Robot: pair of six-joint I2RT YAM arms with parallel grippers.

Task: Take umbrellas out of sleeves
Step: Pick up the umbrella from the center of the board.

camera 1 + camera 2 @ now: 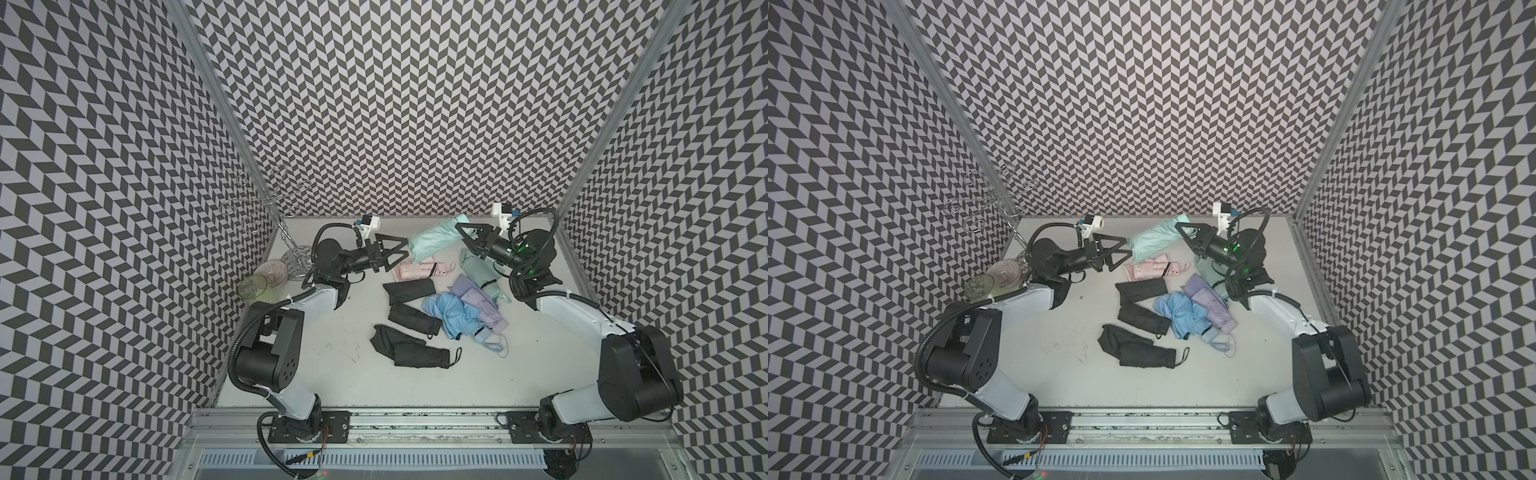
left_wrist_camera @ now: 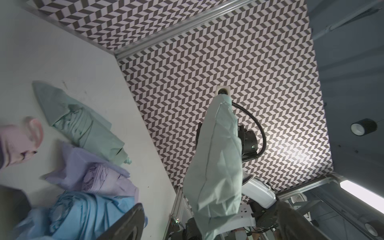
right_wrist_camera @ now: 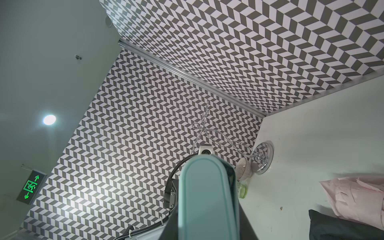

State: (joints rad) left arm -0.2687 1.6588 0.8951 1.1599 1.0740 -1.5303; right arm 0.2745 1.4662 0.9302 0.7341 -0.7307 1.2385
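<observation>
Top views both show the mint umbrella (image 1: pixel 436 241) held aloft, long axis running arm to arm; right gripper (image 1: pixel 463 235) is clamped on its handle end; left gripper (image 1: pixel 405 248), jaws spread wide, faces the free end of the sleeve (image 1: pixel 419 246), nearest it.

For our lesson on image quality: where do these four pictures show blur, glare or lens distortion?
Left wrist view: the pink umbrella at the frame's edge is smeared, and a bright patch washes out the patterned wall. Right wrist view: a ceiling lamp flares; the mint umbrella looms close. In both top views: sharp, evenly lit, wall posts splay outward.
</observation>
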